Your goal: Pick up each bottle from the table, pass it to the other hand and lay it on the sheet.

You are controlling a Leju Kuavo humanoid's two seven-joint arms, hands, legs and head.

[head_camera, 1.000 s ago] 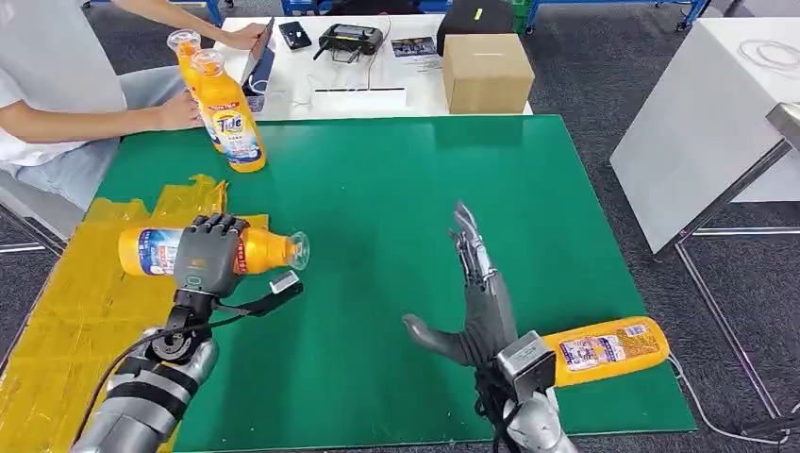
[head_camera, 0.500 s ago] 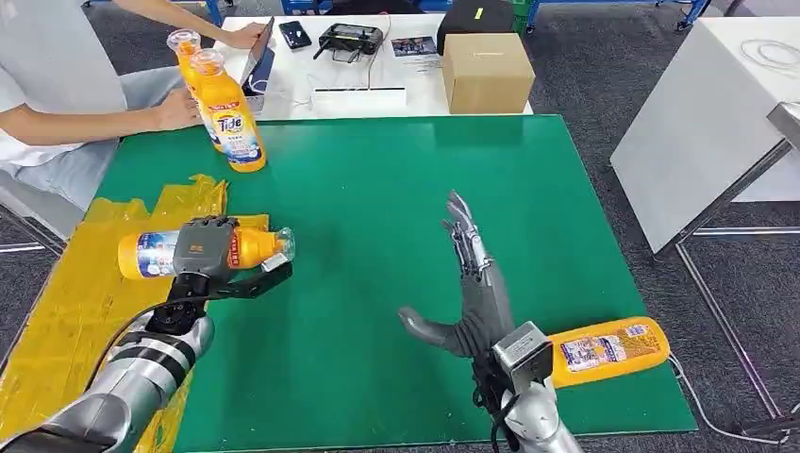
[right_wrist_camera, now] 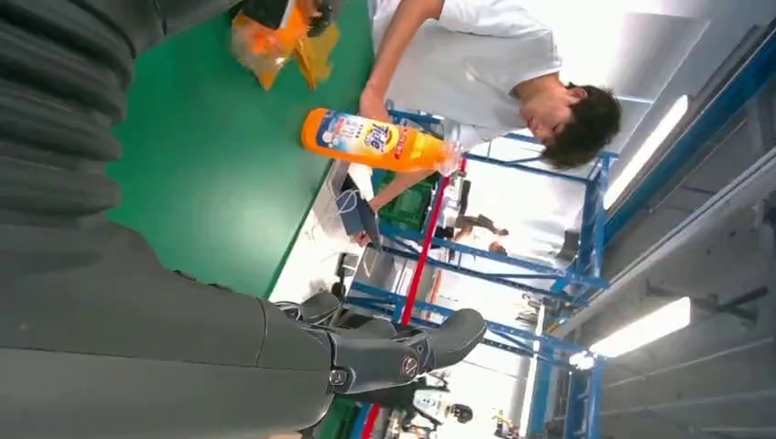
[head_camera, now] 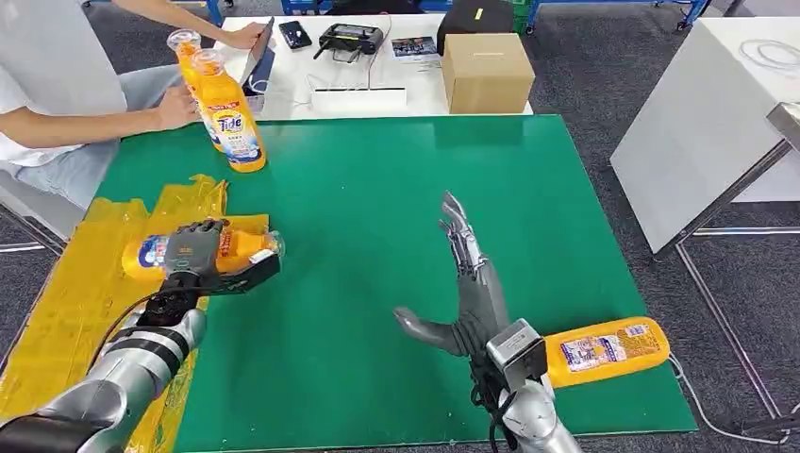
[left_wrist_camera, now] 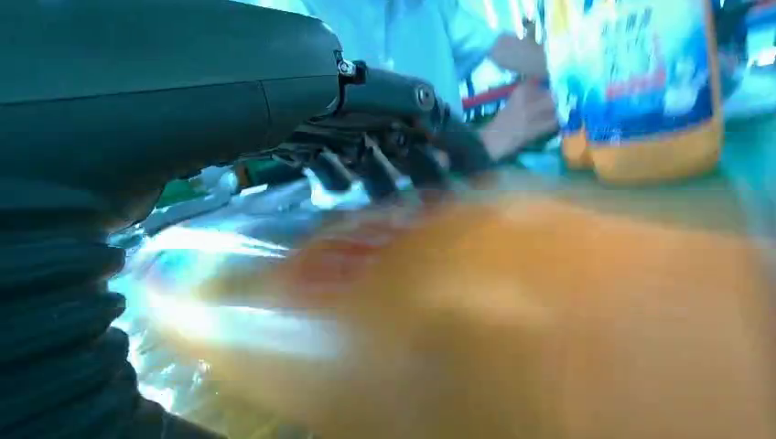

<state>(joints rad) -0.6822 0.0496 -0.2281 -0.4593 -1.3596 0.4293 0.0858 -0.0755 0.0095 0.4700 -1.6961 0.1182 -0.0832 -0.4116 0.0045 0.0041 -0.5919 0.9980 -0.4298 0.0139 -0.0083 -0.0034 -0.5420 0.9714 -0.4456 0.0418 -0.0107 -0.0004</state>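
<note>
The left hand (head_camera: 195,255) is letting go of a lying orange bottle (head_camera: 236,248) over the yellow sheet (head_camera: 66,311) at the table's left; the right hand (head_camera: 467,293) is spread wide, empty, left of another lying bottle (head_camera: 604,349)

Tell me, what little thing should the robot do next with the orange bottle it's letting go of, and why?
Probably finish letting go and lift the left hand clear. The left hand is letting go of the orange bottle lying sideways, already over the yellow sheet, which is where it belongs. The right hand is spread and holds nothing, so the pass looks done.
</note>
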